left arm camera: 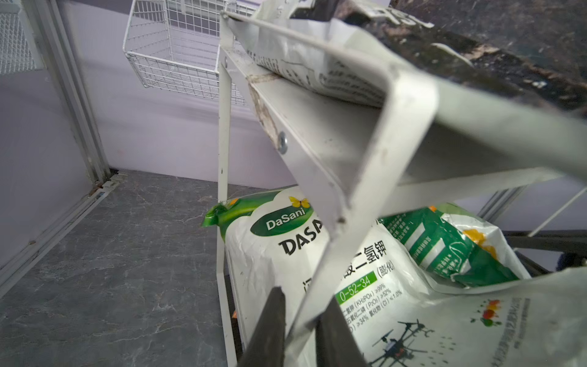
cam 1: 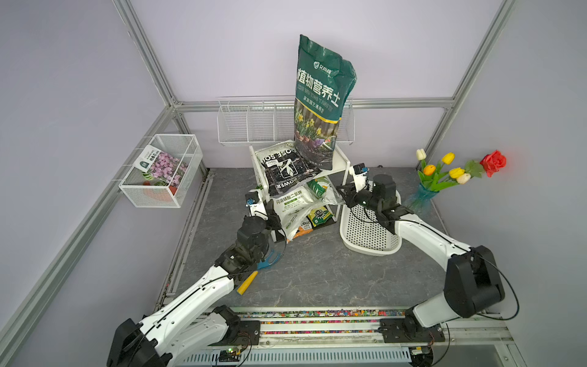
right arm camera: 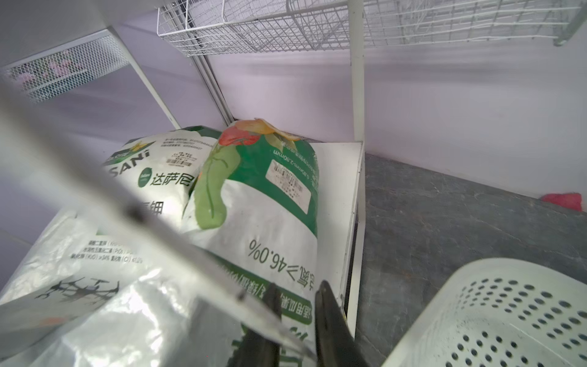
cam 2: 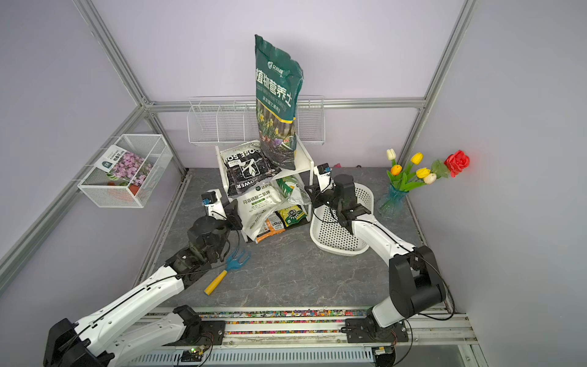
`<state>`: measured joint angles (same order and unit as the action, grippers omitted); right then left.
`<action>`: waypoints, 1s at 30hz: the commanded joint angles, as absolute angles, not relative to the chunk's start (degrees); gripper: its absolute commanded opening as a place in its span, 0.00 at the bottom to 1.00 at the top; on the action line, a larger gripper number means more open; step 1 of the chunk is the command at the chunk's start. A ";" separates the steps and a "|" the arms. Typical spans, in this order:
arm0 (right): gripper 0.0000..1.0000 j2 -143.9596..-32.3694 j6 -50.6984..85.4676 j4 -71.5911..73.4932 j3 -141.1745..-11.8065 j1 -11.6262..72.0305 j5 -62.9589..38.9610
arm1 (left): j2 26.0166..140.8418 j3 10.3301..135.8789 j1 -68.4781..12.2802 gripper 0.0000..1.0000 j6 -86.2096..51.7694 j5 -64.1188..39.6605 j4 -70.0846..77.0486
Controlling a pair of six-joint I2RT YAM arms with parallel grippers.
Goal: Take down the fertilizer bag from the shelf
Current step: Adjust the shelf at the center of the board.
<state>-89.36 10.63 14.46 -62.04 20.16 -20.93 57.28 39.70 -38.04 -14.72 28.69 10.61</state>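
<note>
Trouble lies mostly in the grip: the left claw (left arm camera: pixel 301 302) is clenched on the front post of the shelf (cam 1: pixel 341 157), and the right claw (right arm camera: pixel 297 289) appears clenched on the opposite front post, neither on a bag. Any pull would likely drag or tip the shelf, and the tall green soil bag (cam 1: pixel 320 95) standing on its top tier could topple. The fertilizer bag (cam 1: pixel 293 206) lies on the middle tier, sagging over the front edge. It reads "DaSani", "达萨尼" and "0-52-34"; its green-and-white neighbour (right arm camera: pixel 260 197) shows "46.0%". The black bag (cam 1: pixel 286 168) reads "ROSE SOIL", the tall one "植物营养土".
</note>
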 commanded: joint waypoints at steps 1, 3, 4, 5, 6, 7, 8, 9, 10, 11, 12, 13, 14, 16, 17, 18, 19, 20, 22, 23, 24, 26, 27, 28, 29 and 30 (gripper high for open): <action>0.08 -93.81 22.35 18.47 -64.89 19.14 -19.71 | 60.50 39.97 -32.62 0.02 -19.21 31.83 13.94; 0.08 -95.62 23.32 19.42 -65.56 19.20 -19.77 | 62.47 40.66 -31.16 0.02 -18.01 31.33 15.39; 0.08 -96.32 23.52 20.27 -65.72 19.29 -19.73 | 63.51 41.02 -30.54 0.02 -17.79 31.04 15.76; 0.09 -97.36 23.61 21.10 -65.98 19.51 -19.64 | 64.52 41.44 -29.89 0.02 -17.60 31.07 16.06; 0.08 -98.21 23.78 21.43 -66.54 19.60 -19.39 | 65.48 41.86 -29.27 0.02 -17.33 29.62 16.62; 0.08 -99.08 23.82 21.35 -67.33 19.75 -19.17 | 66.39 42.22 -28.91 0.02 -16.94 29.30 17.13; 0.08 -100.00 23.79 21.14 -68.26 19.81 -18.87 | 67.30 42.59 -28.53 0.02 -16.62 29.22 17.69; 0.09 -100.97 23.73 20.84 -69.33 19.95 -18.73 | 68.14 43.09 -28.18 0.01 -16.59 29.02 17.75; 0.09 -101.60 23.82 20.47 -70.09 19.95 -18.74 | 68.73 43.60 -27.96 0.02 -16.57 28.85 17.60; 0.09 -102.10 23.89 20.10 -70.81 19.93 -18.72 | 69.20 44.07 -27.87 0.01 -16.58 28.92 17.21; 0.10 -102.18 23.83 19.66 -71.06 19.91 -18.80 | 69.34 44.38 -27.89 0.01 -16.86 28.87 16.73; 0.12 -101.88 23.82 19.45 -70.87 19.94 -18.76 | 69.14 44.42 -27.91 0.01 -17.30 28.81 16.26; 0.17 -101.26 23.57 19.40 -70.23 20.04 -18.59 | 68.68 44.21 -27.92 0.01 -17.87 28.72 15.80; 0.32 -99.73 23.13 19.31 -68.35 20.00 -18.29 | 67.12 43.42 -27.88 0.06 -18.98 29.00 14.72; 0.41 -98.71 22.79 19.09 -67.21 20.08 -18.28 | 66.10 42.84 -27.87 0.14 -19.39 29.31 14.03; 0.49 -97.48 22.47 18.79 -65.89 20.04 -18.45 | 64.58 42.19 -27.87 0.26 -19.70 29.60 13.21; 0.54 -96.38 22.26 18.32 -64.85 20.04 -18.61 | 63.16 41.72 -27.87 0.37 -19.86 29.99 12.25; 0.60 -94.87 21.99 17.58 -63.73 20.09 -18.82 | 61.50 41.02 -27.86 0.50 -20.03 30.33 11.00; 0.66 -91.86 20.82 15.74 -61.89 20.16 -18.96 | 57.91 40.15 -27.86 0.74 -20.22 30.37 8.12; 0.67 -90.11 20.03 13.91 -61.23 20.13 -18.88 | 56.01 39.83 -27.86 0.80 -20.14 30.32 6.54; 0.69 -88.22 19.07 11.89 -60.72 20.21 -18.62 | 54.04 39.51 -27.86 0.83 -19.84 30.31 5.15; 0.72 -84.62 17.09 8.20 -59.87 20.21 -17.78 | 50.69 39.38 -27.86 0.86 -20.03 30.32 2.41; 0.73 -82.62 16.15 6.15 -59.51 20.21 -17.42 | 49.19 39.38 -27.86 0.86 -20.38 30.37 1.38; 0.74 -80.92 15.26 4.50 -59.35 20.21 -17.01 | 47.96 39.38 -27.86 0.87 -20.84 30.32 0.78; 0.76 -79.01 14.66 2.23 -59.33 20.21 -16.42 | 46.74 39.20 -27.86 0.87 -21.25 30.08 0.53; 0.77 -77.56 14.36 0.28 -59.62 20.29 -15.79 | 45.81 39.16 -27.86 0.87 -21.18 28.66 0.53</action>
<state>-82.48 17.10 6.52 -59.96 20.27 -19.05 47.92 39.94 -27.79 -19.70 29.93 4.38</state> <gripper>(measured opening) 0.759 0.867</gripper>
